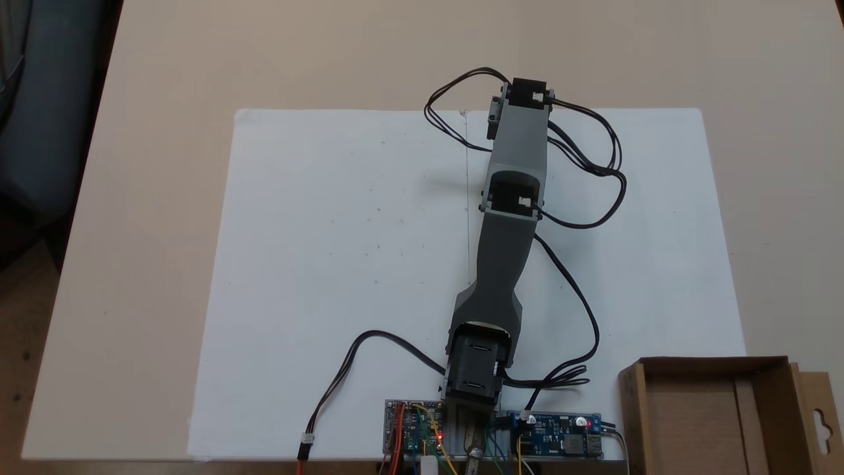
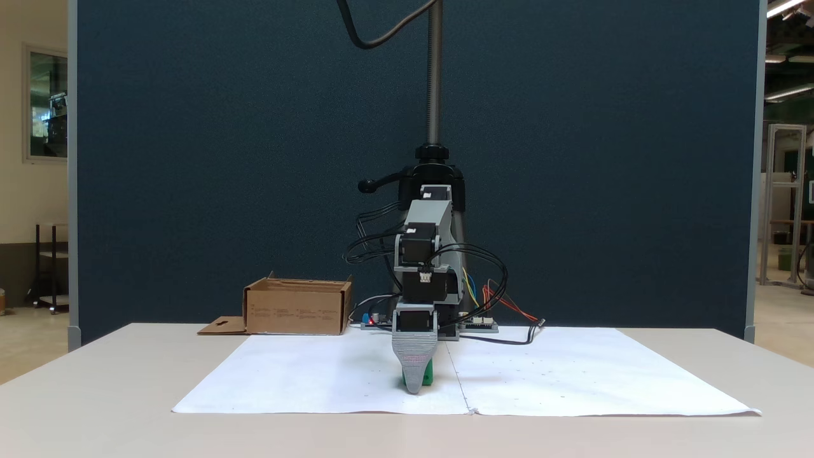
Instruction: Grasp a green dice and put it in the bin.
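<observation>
The arm reaches out over the white paper (image 1: 330, 264), its wrist (image 1: 521, 112) at the far end in a fixed view. In a fixed view from table level, my gripper (image 2: 414, 383) points straight down with its tip at the paper. The green dice (image 2: 428, 376) sits right behind the grey front jaw, with green peeking out on both sides. The second jaw is hidden behind the first, so I cannot tell whether the dice is gripped. The bin (image 1: 712, 361), a brown cardboard box with a hang-hole flap, stands beside the arm's base (image 2: 296, 310).
Two circuit boards (image 1: 415, 429) (image 1: 560, 441) with coloured wires lie by the arm's base. Black cables (image 1: 593, 171) loop beside the arm. A camera pole (image 2: 434, 76) and a dark blue partition (image 2: 191, 159) stand behind the table.
</observation>
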Robot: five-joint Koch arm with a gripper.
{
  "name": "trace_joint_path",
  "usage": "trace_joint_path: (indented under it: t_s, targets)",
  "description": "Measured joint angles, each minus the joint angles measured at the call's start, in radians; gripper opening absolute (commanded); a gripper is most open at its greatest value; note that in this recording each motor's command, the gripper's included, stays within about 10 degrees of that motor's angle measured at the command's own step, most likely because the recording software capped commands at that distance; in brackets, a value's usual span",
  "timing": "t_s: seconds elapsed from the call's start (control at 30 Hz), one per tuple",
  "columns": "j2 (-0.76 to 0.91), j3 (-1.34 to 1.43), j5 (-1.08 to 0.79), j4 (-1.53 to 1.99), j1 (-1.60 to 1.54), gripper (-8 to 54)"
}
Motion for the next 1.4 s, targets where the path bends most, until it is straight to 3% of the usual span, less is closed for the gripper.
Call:
trace_joint_path:
  t_s: [0.63, 0.8, 1.17, 1.27, 1.4]
  targets:
    - [-0.008, -0.002, 0.0, -0.008, 0.012, 38.8]
    - [-0.008, -0.002, 0.0, -0.014, 0.012, 31.9]
    - [-0.021, -0.005, 0.0, -0.023, 0.014, 31.6]
    - [-0.021, -0.008, 0.0, -0.025, 0.015, 25.1]
    - [-0.02, -0.005, 0.0, -0.051, 0.018, 24.7]
